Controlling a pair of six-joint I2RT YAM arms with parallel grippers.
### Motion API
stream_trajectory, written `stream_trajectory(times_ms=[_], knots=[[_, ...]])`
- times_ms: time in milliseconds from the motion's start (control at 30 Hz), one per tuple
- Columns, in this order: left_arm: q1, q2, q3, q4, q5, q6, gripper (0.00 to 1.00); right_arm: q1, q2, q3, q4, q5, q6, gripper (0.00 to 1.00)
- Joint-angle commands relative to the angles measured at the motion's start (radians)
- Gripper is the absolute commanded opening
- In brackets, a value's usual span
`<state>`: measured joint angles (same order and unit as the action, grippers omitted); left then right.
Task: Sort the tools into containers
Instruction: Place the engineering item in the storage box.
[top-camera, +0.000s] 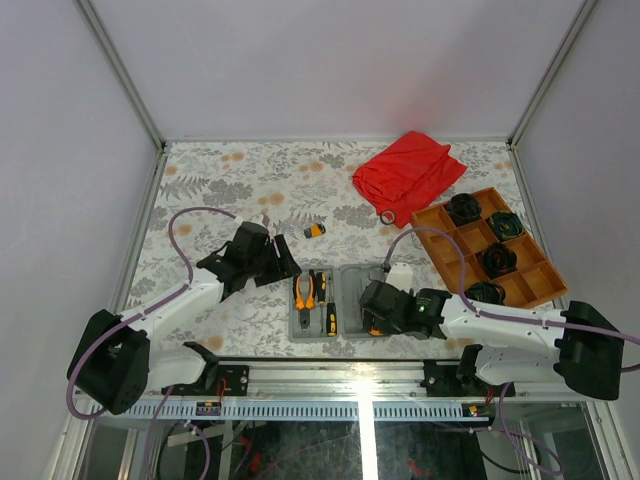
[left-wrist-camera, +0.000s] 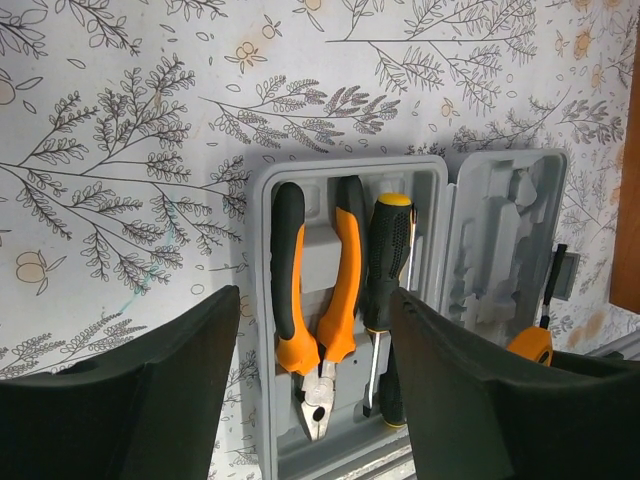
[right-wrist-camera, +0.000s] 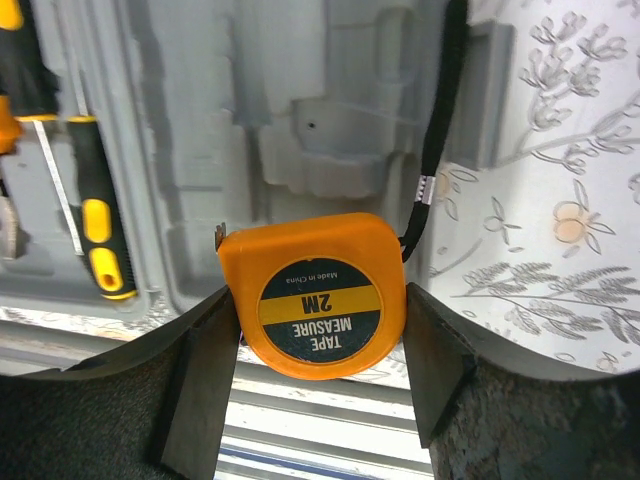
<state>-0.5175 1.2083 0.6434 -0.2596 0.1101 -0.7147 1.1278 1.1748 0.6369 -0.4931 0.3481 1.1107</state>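
We see bright, even light from above: soft short shadows, white glare on the near rail (top-camera: 362, 372), wrist views sharp.

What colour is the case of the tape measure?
Orange; the tape measure shows best in the right wrist view.

Your table cover (top-camera: 215, 170) was a floral print, grey leaves with small orange fruits. Plain white panels boxed you in: back wall (top-camera: 330, 60), left wall (top-camera: 55, 150), right wall (top-camera: 595, 190). Grey metal frame posts (top-camera: 120, 70) stood at the far corners. A metal rail (top-camera: 300, 372) along the near edge caught bright glare, with a slotted cable duct (top-camera: 300, 408) below it.
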Motion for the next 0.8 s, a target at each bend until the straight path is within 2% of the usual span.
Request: stream_trajectory(times_ms=[0,433,767], knots=[[-0.006,-0.009,-0.007,0.051,0.01,-0.021,0.6,0.007,-0.034,-0.014,-0.073,0.011,0.035,0.08],[-0.006,-0.026,-0.004,0.032,0.003,-0.037,0.6,0.006,-0.025,0.018,-0.106,0.089,-0.018,0.11],[-0.006,-0.031,-0.01,0.015,-0.001,-0.039,0.6,-0.04,0.102,0.085,-0.03,0.087,-0.133,0.11]])
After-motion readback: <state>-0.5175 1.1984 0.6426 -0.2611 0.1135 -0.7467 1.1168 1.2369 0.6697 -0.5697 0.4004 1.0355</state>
